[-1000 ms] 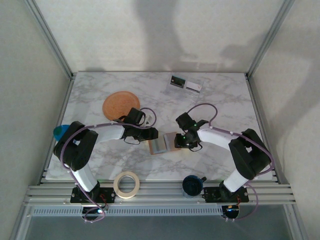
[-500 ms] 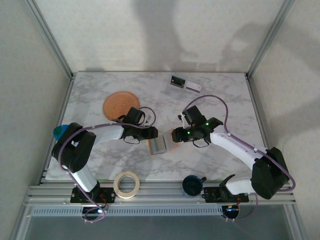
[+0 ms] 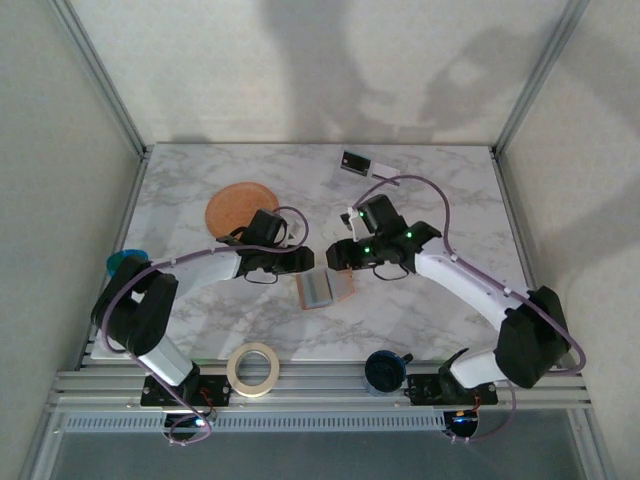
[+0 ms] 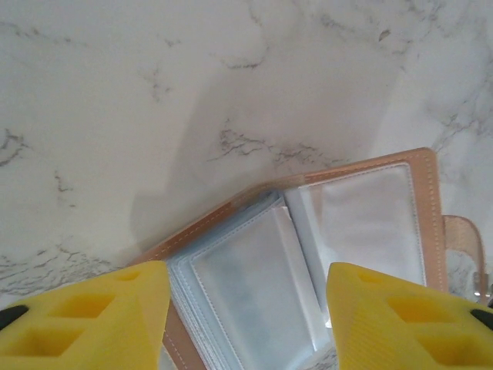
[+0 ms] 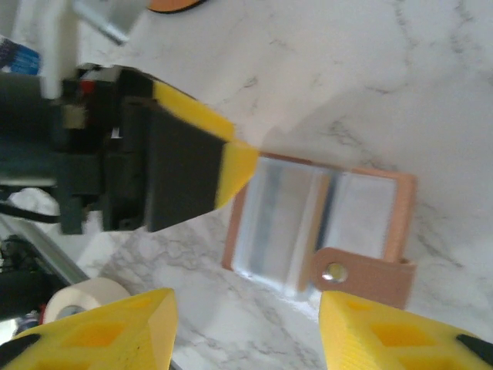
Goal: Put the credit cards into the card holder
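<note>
The holder (image 3: 325, 289) lies at the middle of the worktop (image 3: 455, 205), cards (image 3: 353, 162) by its far edge.
The disc (image 3: 238, 207) lies left behind the holder; tape (image 3: 252, 368) at the near edge.

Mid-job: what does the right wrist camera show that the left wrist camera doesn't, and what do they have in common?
Right wrist adds: the left gripper hovering beside the card holder, the whole snap tab, a tape roll at lower left and a sliver of the orange disc at the top. Left wrist adds: a closer look at the clear sleeves, fanned open, no card visible in them. Both share: the card holder lying open on the marble table, between that arm's own spread yellow fingers.
</note>
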